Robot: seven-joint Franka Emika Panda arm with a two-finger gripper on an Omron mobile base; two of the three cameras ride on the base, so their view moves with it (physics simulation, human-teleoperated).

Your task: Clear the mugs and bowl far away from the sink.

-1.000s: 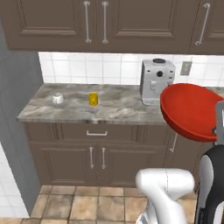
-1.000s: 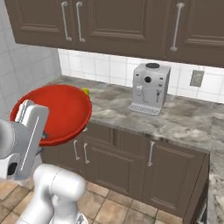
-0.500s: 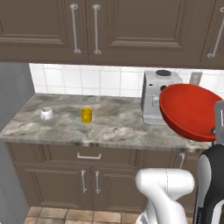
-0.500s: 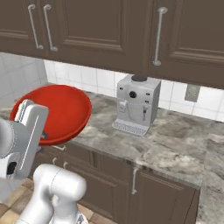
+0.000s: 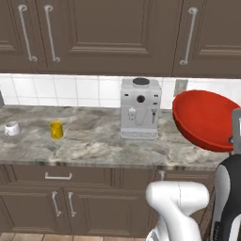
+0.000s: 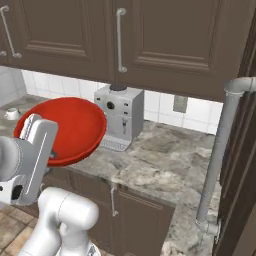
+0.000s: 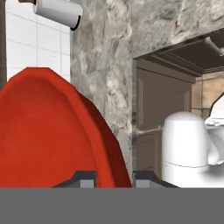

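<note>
Got my pincer (image 7: 113, 179) clamped on the rim of the red bowl (image 5: 205, 120), holding it tilted up in the air just right of the coffee machine (image 5: 140, 108). The yellow mug (image 5: 56, 130) and the white mug (image 5: 12, 128) sit on the surface (image 5: 94, 146) well left of the coffee machine.

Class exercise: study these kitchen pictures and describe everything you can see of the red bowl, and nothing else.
The wide, shallow, glossy red bowl looks like smooth plastic or glazed ceramic, plain inside, with no mark. It is off the grey marbled counter, held in the air and tipped steeply on edge so that its hollow faces the base cameras. The robot's gripper clamps its rim, one of the jaws on each side of the wall. It hangs at the counter's front edge, near the silver coffee machine, touching nothing else.
</note>
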